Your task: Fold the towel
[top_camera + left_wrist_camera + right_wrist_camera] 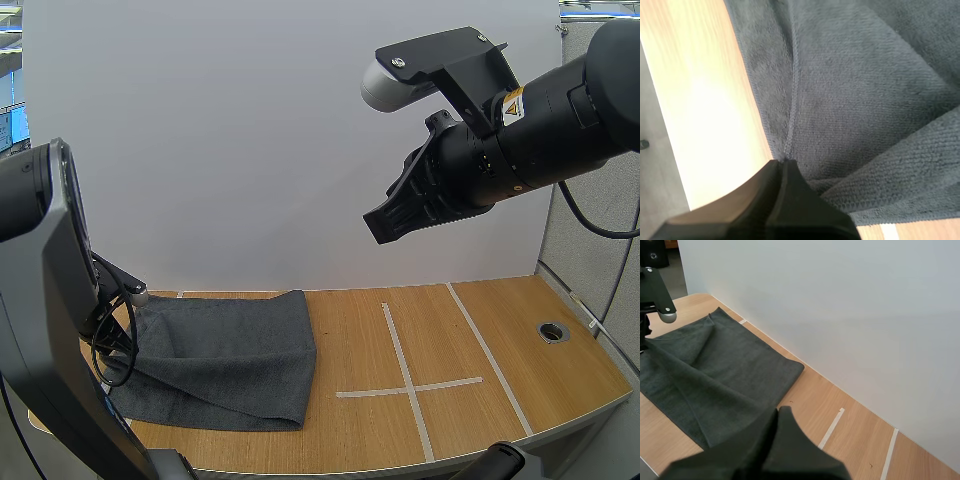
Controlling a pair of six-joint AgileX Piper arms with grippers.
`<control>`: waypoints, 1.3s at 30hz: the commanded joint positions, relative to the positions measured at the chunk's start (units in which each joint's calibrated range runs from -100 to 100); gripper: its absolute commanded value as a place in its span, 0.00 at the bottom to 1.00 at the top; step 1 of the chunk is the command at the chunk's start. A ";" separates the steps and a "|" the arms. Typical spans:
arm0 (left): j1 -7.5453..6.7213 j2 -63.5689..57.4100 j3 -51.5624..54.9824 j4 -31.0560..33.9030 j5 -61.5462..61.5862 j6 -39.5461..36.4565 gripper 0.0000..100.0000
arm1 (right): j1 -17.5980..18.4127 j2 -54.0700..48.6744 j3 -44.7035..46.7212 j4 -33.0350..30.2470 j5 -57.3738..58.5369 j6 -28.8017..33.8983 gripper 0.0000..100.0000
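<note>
A dark grey towel (230,355) lies folded on the left part of the wooden table (520,400), its left edge drawn up into creases. My left gripper (126,324) is at that edge. In the left wrist view its fingers (782,164) are closed together on the towel's hem (792,100), and the folds of the towel (865,115) fan out from the tips. My right gripper (382,224) hangs high above the table's middle, shut on nothing. Its dark wedge (779,413) points down at a slant toward the towel's side.
White tape forms a cross (408,388) on the table right of the towel, with a longer strip (490,355) beyond it. A round grommet hole (551,331) sits near the right edge. A white wall (250,150) backs the table.
</note>
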 commanded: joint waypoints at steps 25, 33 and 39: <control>3.66 -0.66 2.43 -2.60 0.39 4.61 0.00 | 0.21 -0.52 0.20 0.11 0.00 0.29 0.00; 3.66 -0.66 3.55 -4.75 -0.65 5.78 0.28 | 0.21 -0.52 0.20 0.11 0.00 0.29 0.00; 3.66 -0.66 3.55 -4.75 -0.86 5.78 1.00 | 0.21 -0.52 0.20 0.11 0.00 0.29 0.00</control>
